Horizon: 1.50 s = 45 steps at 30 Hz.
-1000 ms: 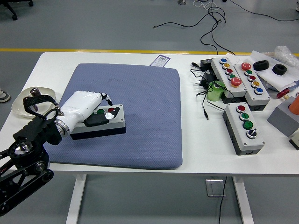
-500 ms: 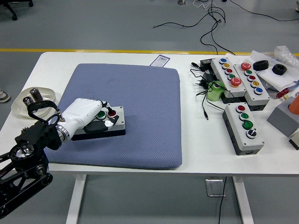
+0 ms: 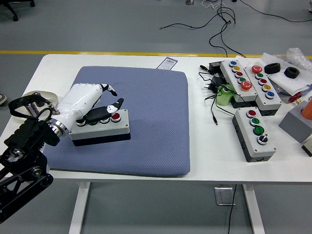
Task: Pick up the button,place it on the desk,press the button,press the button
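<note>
The left hand now lies over the small grey button box, which rests flat on the blue mat on the tabletop. Its dark fingers are stretched along the row of buttons, with one white-tipped finger raised just past the red button; the hand is loosely spread and clamped on nothing. Half a second ago it sat lower and more curled over the box's near side, with the green button uncovered; it has since lifted, and the box has stayed in about the same place on the mat. That looks like a press being released or lined up, so the placing is done and the pressing is in hand. The other control boxes lie well apart on the far side from the hand.
</note>
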Each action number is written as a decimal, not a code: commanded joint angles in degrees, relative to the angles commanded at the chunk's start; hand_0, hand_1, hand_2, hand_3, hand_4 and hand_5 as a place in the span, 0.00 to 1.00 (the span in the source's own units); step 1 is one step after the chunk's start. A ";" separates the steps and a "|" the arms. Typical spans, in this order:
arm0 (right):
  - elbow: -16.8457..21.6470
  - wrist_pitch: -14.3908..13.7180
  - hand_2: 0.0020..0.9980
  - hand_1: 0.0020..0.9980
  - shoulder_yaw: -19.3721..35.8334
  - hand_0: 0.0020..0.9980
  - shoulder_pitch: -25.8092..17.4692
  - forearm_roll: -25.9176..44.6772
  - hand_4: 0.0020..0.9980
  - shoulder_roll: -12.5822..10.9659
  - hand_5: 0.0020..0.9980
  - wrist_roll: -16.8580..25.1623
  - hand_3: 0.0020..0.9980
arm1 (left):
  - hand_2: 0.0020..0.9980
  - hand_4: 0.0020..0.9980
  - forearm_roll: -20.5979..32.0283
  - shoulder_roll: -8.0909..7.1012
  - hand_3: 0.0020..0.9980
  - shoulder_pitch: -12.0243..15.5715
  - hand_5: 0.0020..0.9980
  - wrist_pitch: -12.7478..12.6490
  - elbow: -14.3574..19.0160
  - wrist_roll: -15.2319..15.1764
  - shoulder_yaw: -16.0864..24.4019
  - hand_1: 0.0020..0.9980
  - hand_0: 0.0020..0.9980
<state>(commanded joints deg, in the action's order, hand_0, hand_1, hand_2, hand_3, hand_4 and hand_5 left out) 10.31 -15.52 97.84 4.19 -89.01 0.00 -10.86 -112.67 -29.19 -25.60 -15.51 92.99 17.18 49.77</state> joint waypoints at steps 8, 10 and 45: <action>0.00 0.01 0.69 0.64 -0.04 0.54 -0.07 -0.06 0.29 0.00 0.12 -0.02 0.62 | 0.37 0.61 19.29 1.10 0.96 1.28 1.00 -5.21 -5.26 -15.68 6.19 0.34 0.31; 0.00 0.03 0.69 0.64 0.07 0.54 -0.12 -0.15 0.29 0.00 0.12 0.01 0.62 | 0.89 0.60 24.13 1.03 1.00 1.71 1.00 -3.12 -6.61 -18.67 7.67 0.84 0.80; 0.00 0.10 0.69 0.64 -0.14 0.54 -0.31 -0.19 0.29 0.00 0.12 -0.37 0.62 | 0.89 0.60 77.20 1.87 0.94 3.73 1.00 3.66 -17.86 -21.97 12.18 0.84 0.79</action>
<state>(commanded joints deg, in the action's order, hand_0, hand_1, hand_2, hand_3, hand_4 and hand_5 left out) 10.31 -15.42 97.70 3.88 -89.20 0.00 -11.24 -35.47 -27.33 -21.87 -11.86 75.12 -4.79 61.95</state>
